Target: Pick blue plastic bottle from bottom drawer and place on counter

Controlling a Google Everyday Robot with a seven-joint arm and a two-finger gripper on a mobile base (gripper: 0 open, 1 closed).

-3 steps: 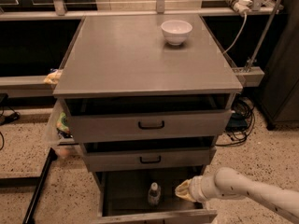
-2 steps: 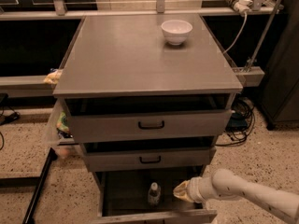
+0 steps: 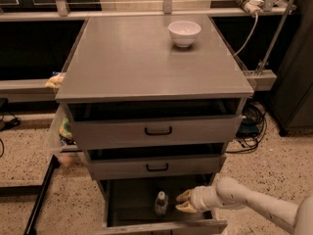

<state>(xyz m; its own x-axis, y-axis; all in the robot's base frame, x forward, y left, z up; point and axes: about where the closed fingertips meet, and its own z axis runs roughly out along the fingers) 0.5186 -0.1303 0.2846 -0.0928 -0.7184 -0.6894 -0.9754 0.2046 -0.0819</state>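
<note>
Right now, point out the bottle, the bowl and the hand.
bottle [image 3: 161, 205]: camera view, on its label.
bowl [image 3: 184, 38]: camera view, on its outer wall.
hand [image 3: 180, 203]: camera view, midway between its open fingertips, beside the bottle and apart from it.

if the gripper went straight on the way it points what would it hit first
Most likely the blue plastic bottle, standing just ahead of the gripper inside the bottom drawer; depth is hard to judge.

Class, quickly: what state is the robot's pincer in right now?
Pincer: open, empty, inside the deep grey bottom drawer, beside the small clear plastic bottle.
</note>
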